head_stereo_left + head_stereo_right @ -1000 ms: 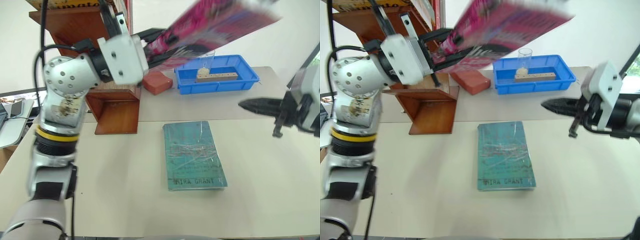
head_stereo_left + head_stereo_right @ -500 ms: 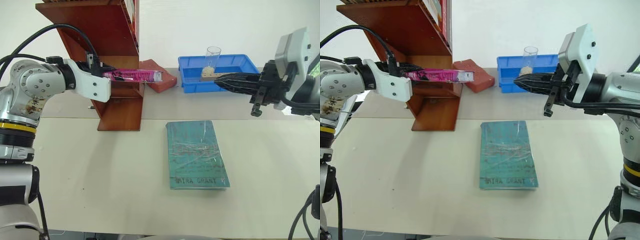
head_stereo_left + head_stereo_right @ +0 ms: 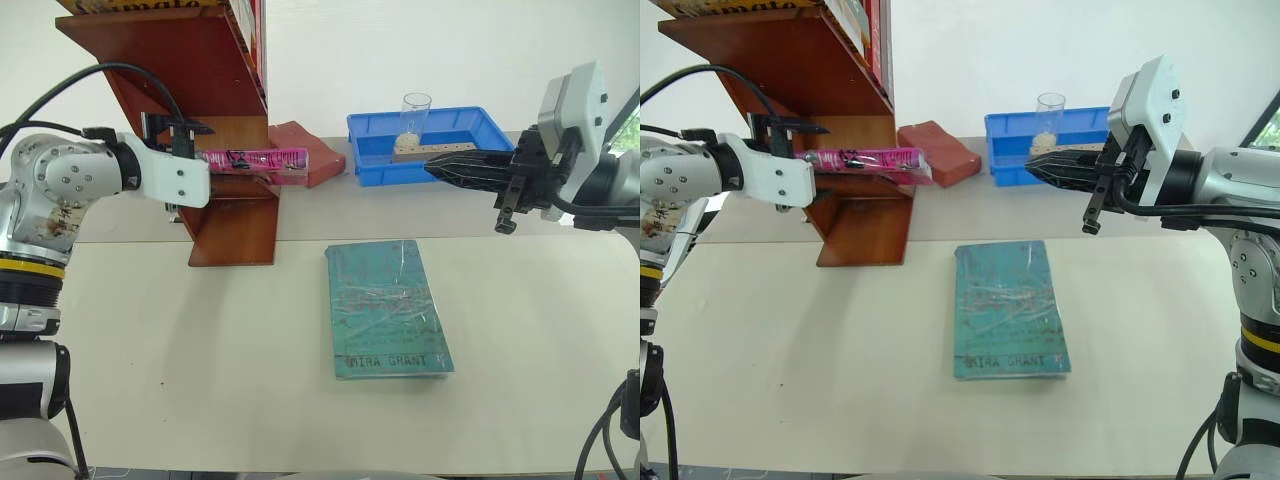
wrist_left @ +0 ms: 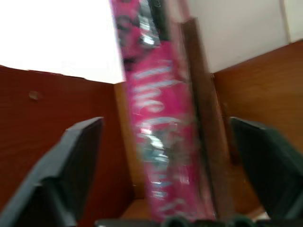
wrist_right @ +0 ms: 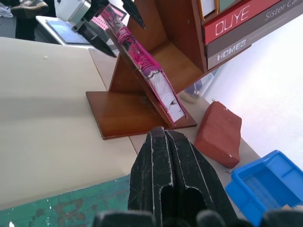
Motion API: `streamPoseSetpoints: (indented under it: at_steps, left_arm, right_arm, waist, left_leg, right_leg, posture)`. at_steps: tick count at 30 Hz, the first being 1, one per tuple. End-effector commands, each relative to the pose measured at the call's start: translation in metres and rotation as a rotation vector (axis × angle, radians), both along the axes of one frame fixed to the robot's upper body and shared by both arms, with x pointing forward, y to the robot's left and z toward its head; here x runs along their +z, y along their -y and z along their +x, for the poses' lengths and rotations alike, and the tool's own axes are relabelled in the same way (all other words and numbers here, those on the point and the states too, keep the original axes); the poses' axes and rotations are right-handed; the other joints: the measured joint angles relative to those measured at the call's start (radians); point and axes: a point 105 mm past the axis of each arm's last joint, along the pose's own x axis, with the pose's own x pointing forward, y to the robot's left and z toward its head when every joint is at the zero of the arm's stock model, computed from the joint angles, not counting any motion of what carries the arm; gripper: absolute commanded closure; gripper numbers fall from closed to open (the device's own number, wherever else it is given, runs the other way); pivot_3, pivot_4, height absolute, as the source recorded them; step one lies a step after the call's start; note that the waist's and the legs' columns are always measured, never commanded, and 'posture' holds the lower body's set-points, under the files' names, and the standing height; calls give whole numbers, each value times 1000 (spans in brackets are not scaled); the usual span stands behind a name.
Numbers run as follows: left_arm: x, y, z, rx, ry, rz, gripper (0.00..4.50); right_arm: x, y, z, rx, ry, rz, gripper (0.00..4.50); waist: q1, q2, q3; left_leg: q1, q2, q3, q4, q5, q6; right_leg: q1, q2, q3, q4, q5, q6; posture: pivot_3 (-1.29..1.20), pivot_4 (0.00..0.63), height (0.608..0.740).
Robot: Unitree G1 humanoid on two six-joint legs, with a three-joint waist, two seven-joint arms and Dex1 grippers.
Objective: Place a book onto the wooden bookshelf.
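Pink book point(image 3: 255, 158) lies flat on the lower shelf of the wooden bookshelf point(image 3: 215, 70), which stands at the bench's far-left corner. Long axis runs sideways across the shelf, parallel to the bench's far edge; its page end sticks out past the shelf's right side toward the red-brown block point(image 3: 305, 152).

Left gripper point(image 3: 805, 140) is at the book's near end, in line with that long axis. Fingers point(image 4: 78, 156) stand wide apart, one on each side of the cover, neither visibly pressing it in the left wrist view. Judgement: book looks released and resting on the shelf; what remains would be to draw straight back along the book's length so the fingers do not drag it out.

Right gripper point(image 3: 440, 170) hangs over the bench's far-right part in front of the blue tray point(image 3: 440, 135), fingers pressed together, empty, pointing toward the overhanging book end but well apart from it. Left arm is much the nearer.

Teal book point(image 3: 387, 310) lies mid-bench, untouched.

Hard to make out: how much of the book rests on the shelf board, since the left wrist housing covers that end; left wrist view is blurred, so contact with the shelf's back cannot be judged.
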Motion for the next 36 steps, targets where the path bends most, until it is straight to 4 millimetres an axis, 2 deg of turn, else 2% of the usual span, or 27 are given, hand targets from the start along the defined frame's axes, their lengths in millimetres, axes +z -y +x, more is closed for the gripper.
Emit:
streamPoseSetpoints:
  at_steps: [1,5,8,13,15,17,19,21,24,27,36]
  left_arm:
    - [22,-6,-11,3,55,-21,57]
    - [30,-17,-22,33,25,-89,57]
    - [47,-23,-34,52,8,-216,57]
    - [64,-38,-52,116,-101,-529,57]
    - [56,-51,-59,174,-190,-655,57]
    - [26,-62,-71,244,-310,-688,57]
    - [4,-61,-85,264,-410,-711,57]
    - [-5,-59,-93,268,-459,-779,57]
    - [-15,-59,-99,303,-495,-836,57]
    - [-21,-57,-101,310,-513,-872,57]
    - [-23,-48,-102,280,-552,-912,57]
  right_arm:
    - [12,11,-4,-25,65,-13,4500]
    - [14,15,-1,-32,75,-23,4500]
    - [15,15,3,-25,81,-32,4500]
    - [13,15,7,-2,83,-60,4500]
    - [13,17,7,7,78,-74,4500]
    - [11,22,8,12,64,-107,4500]
    - [8,29,10,6,47,-135,4500]
    - [2,37,12,-4,38,-187,4500]
    - [-4,43,13,-4,31,-233,4500]
    - [-7,44,13,0,31,-237,4500]
    - [-9,46,13,-2,31,-250,4500]
  waist:
    - [1,-1,0]
    - [0,-2,0]
    - [1,-2,0]
    - [0,-2,1]
    - [-1,-3,1]
    - [-2,-3,1]
    - [-6,-1,0]
    - [-6,-4,1]
    - [1,-10,1]
    - [5,-9,0]
    - [-1,-9,1]
  left_leg:
    - [0,0,0,0,0,0]
    - [1,0,1,0,0,0]
    - [1,0,1,0,0,0]
    - [1,1,2,0,0,0]
    - [1,1,2,0,0,0]
    - [0,1,2,0,0,0]
    - [1,1,4,0,-1,1]
    - [2,1,7,0,-1,2]
    - [2,4,5,-1,-1,2]
    - [2,3,7,0,-1,2]
    - [2,3,7,0,-2,2]
  right_leg:
    - [0,0,0,1,0,0]
    - [-3,-1,0,0,0,0]
    - [-4,-1,-1,0,0,0]
    - [-6,-1,-1,2,0,0]
    - [-8,-1,-1,3,0,1]
    - [-10,-1,-1,5,-1,1]
    - [-12,-3,-1,6,0,-1]
    - [-15,-4,-2,10,0,-1]
    - [-17,-1,-5,11,-1,-2]
    - [-16,-3,-5,10,-1,-2]
    - [-16,-4,-4,10,-1,-3]
  posture:
    - [0,150,637]
    - [0,150,637]
    - [0,150,637]
    - [0,150,637]
    - [0,150,637]
    - [0,150,637]
    - [0,150,637]
    - [0,150,637]
    - [0,150,637]
    - [0,150,637]
    - [0,150,637]
